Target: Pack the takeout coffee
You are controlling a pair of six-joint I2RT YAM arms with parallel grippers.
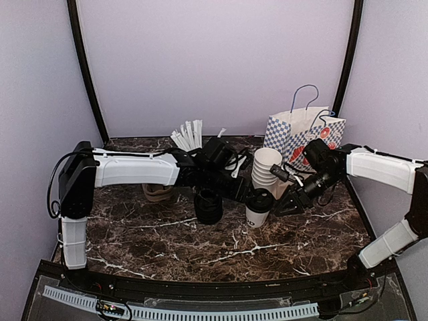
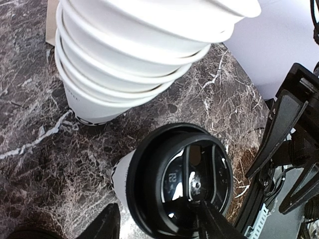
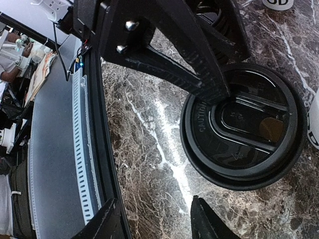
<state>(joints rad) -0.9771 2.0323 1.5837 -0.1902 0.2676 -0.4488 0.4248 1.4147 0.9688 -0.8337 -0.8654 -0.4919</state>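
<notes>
The takeout coffee cup point(image 1: 257, 216) is small and white, and it stands upright mid-table with its black lid point(image 1: 259, 198) on top. In the left wrist view the lid point(image 2: 179, 181) fills the lower centre, with the cup's white side point(image 2: 119, 174) showing beneath it. My left gripper point(image 2: 159, 230) is open astride the lid's near edge. One finger point(image 2: 219, 224) rests on the lid's top and the other point(image 2: 107, 224) hangs beside the cup, apart from it. My right gripper point(image 3: 155, 224) is open and empty over bare table, just right of the cup. Its view shows the lid point(image 3: 249, 129).
A stack of white cups point(image 1: 266, 167) stands just behind the coffee. A pile of black lids point(image 1: 208, 207) sits to its left. A blue-checked paper bag point(image 1: 304, 130) stands at the back right. At the back left are white straws point(image 1: 188, 136) and a brown carrier point(image 1: 159, 192).
</notes>
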